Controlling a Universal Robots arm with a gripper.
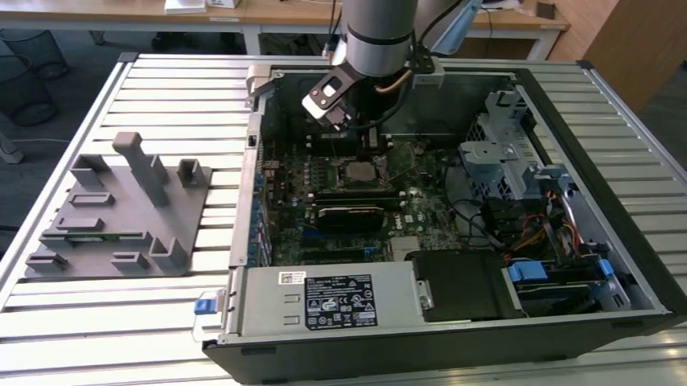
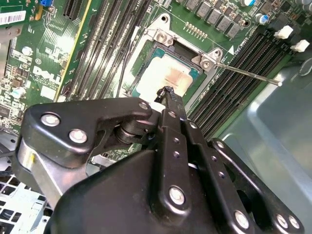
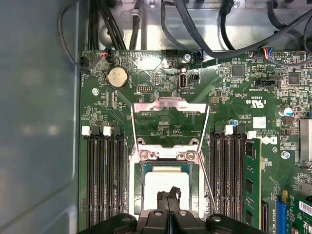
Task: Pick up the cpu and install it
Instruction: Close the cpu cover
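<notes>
The cpu (image 2: 165, 73) lies flat in the open motherboard socket (image 1: 359, 170), its silvery top showing with a pale rim (image 3: 158, 180). My gripper (image 2: 168, 91) hangs straight over it, its black fingers pressed together with nothing between them, the tips (image 3: 168, 193) close above the chip's top. I cannot tell whether they touch it. The socket's metal load plate (image 3: 170, 105) is flipped up and back, and its thin lever (image 2: 248, 73) sticks out to one side. In the exterior view the arm (image 1: 376, 40) reaches down into the open computer case (image 1: 429, 338).
Memory slots (image 3: 102, 175) flank the socket on both sides, with a fitted memory stick (image 3: 251, 180) on one. Cables (image 3: 195, 29) run along the case wall behind the board. A grey plastic holder block (image 1: 118, 209) with upright posts stands at the exterior view's left of the case.
</notes>
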